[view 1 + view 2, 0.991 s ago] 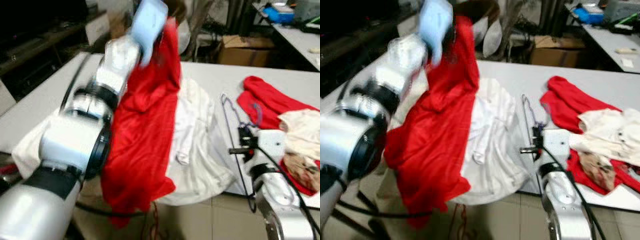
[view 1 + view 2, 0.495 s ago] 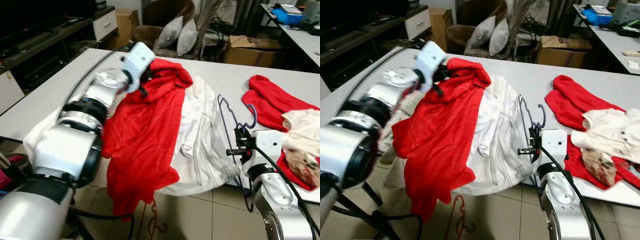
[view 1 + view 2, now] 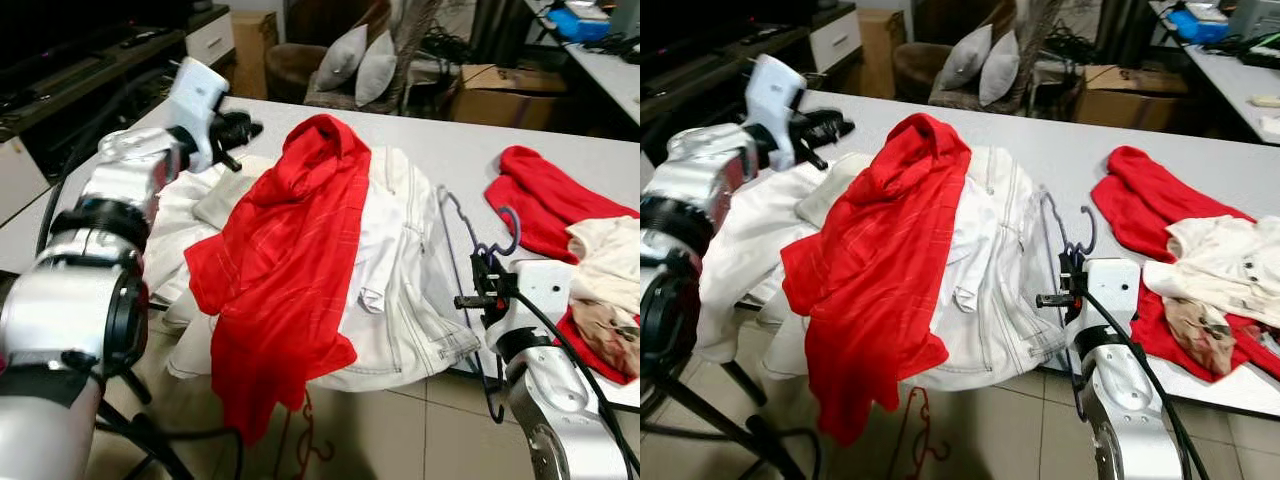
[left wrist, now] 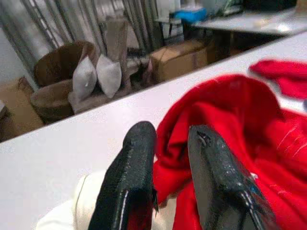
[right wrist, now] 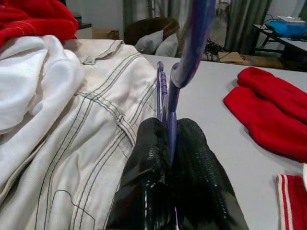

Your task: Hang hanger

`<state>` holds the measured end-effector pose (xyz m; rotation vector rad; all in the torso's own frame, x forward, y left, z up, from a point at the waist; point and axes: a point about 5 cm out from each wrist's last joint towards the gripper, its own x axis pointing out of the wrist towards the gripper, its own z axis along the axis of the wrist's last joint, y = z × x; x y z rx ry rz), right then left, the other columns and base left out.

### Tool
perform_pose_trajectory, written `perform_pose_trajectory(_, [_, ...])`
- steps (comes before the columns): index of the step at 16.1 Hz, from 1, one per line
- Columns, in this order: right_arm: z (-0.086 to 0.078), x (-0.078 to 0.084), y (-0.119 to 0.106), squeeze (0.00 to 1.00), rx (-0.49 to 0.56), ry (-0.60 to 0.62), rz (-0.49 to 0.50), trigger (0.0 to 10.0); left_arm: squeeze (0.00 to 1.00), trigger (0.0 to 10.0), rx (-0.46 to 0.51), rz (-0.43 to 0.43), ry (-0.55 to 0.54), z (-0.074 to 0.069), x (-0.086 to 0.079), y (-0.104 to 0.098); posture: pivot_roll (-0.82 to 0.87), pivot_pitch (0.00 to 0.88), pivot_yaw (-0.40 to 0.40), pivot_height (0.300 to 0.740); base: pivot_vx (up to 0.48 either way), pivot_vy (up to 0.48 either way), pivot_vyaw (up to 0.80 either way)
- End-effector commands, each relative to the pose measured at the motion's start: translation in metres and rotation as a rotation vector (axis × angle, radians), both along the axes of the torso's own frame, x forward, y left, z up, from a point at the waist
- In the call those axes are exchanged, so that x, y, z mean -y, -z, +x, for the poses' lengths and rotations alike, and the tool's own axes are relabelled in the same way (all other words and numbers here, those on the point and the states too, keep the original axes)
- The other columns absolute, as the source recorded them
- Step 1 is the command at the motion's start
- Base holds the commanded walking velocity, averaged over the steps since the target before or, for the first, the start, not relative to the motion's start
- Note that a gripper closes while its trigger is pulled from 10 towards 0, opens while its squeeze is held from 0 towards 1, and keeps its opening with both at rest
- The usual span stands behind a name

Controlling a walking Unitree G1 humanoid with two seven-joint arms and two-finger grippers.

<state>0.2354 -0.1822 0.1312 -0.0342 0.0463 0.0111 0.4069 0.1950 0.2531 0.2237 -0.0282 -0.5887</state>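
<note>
While my right pincer (image 5: 170,158) pinches the purple hanger (image 3: 480,250) at centre right, the left pincer (image 4: 177,167), parted and empty, should guide the red shirt's (image 3: 290,260) collar

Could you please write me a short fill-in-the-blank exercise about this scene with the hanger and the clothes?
1. The right gripper is shut on a purple ____.
2. The red shirt lies draped over a ____ jacket on the table.
3. The left gripper is open, with nothing between its ____.
4. Behind the table, two grey ____ rest on a brown armchair.

Missing words: hanger; white; fingers; pillows
</note>
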Motion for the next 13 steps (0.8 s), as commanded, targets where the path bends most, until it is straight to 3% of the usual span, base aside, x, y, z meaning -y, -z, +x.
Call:
perform_pose_trajectory(1, [-0.004,0.0,-0.007,0.0,0.018,0.0,-0.011,10.0,0.0,10.0,0.037,-0.089,0.001,-0.006,-0.001,0.001,0.0,0.0,0.056,0.74,0.0,0.0,0.0])
perform_pose_trajectory(4, [-0.012,0.0,-0.017,0.0,0.057,0.029,0.005,10.0,0.0,10.0,0.106,-0.169,-0.072,-0.039,-0.001,0.027,0.01,0.0,0.034,0.74,0.0,0.0,0.0])
perform_pose_trajectory(5, [-0.017,-0.001,-0.021,0.0,0.086,0.034,-0.001,10.0,0.0,10.0,0.148,-0.212,-0.16,-0.06,0.0,0.036,0.01,0.0,0.025,0.74,0.0,0.0,0.0])
perform_pose_trajectory(7, [-0.02,-0.003,-0.022,0.0,0.09,0.047,0.017,10.0,0.0,10.0,0.148,-0.202,-0.262,-0.104,0.009,0.062,0.02,0.0,0.007,0.74,0.0,0.0,0.0])
perform_pose_trajectory(10, [-0.02,-0.003,-0.019,0.0,0.063,0.036,0.027,10.0,0.0,10.0,0.081,-0.174,-0.319,-0.132,0.012,0.079,0.03,0.0,-0.011,0.74,0.0,0.0,0.0])
perform_pose_trajectory(13, [-0.022,-0.007,-0.015,0.0,0.041,0.011,0.03,10.0,0.0,10.0,0.044,-0.168,-0.33,-0.144,0.021,0.082,0.03,0.0,-0.005,0.74,0.0,0.0,0.0])
